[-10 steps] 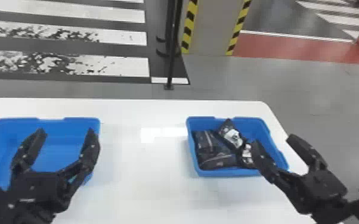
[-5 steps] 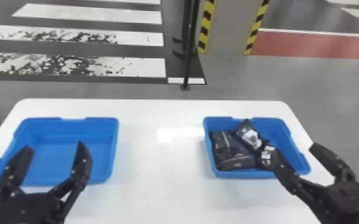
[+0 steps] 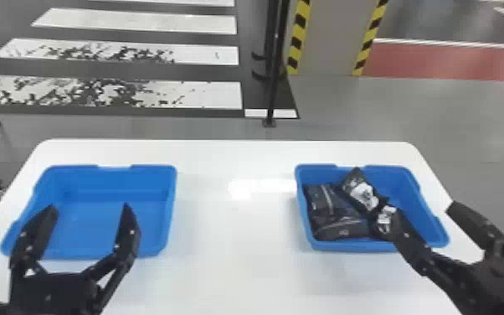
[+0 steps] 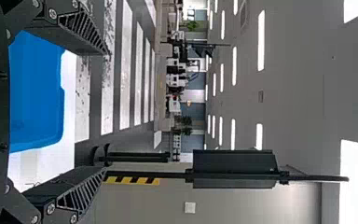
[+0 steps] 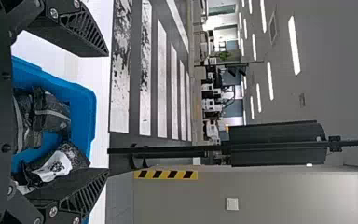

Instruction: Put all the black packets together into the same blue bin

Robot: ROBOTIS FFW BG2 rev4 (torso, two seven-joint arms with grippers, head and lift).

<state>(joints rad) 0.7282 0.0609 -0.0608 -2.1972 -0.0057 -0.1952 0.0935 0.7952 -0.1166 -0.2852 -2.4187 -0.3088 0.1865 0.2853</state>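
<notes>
In the head view my left gripper [image 3: 89, 206] stands open above the near part of the left blue bin [image 3: 111, 218], whose inside is bare. Its fingers also show apart in the left wrist view, where the gripper [image 4: 106, 111] holds nothing. Several black packets [image 3: 339, 222] lie piled in the right blue bin [image 3: 425, 209], two with white labels facing up. My right gripper [image 3: 423, 209] is open over that bin's right side, one finger overlapping a labelled packet. The right wrist view has the gripper [image 5: 108, 112] with spread fingers and packets [image 5: 51, 112] in the bin [image 5: 81, 107].
Both bins stand on a white table [image 3: 234, 234], with a wide stretch of tabletop between them. Past its far edge, a black pole [image 3: 274, 83] rises from the floor near a pillar [image 3: 330, 37] with yellow-black striped edges.
The head view has swung left, so table and bins appear farther right. My left gripper has drawn back toward the robot relative to its bin. The packets lie as before.
</notes>
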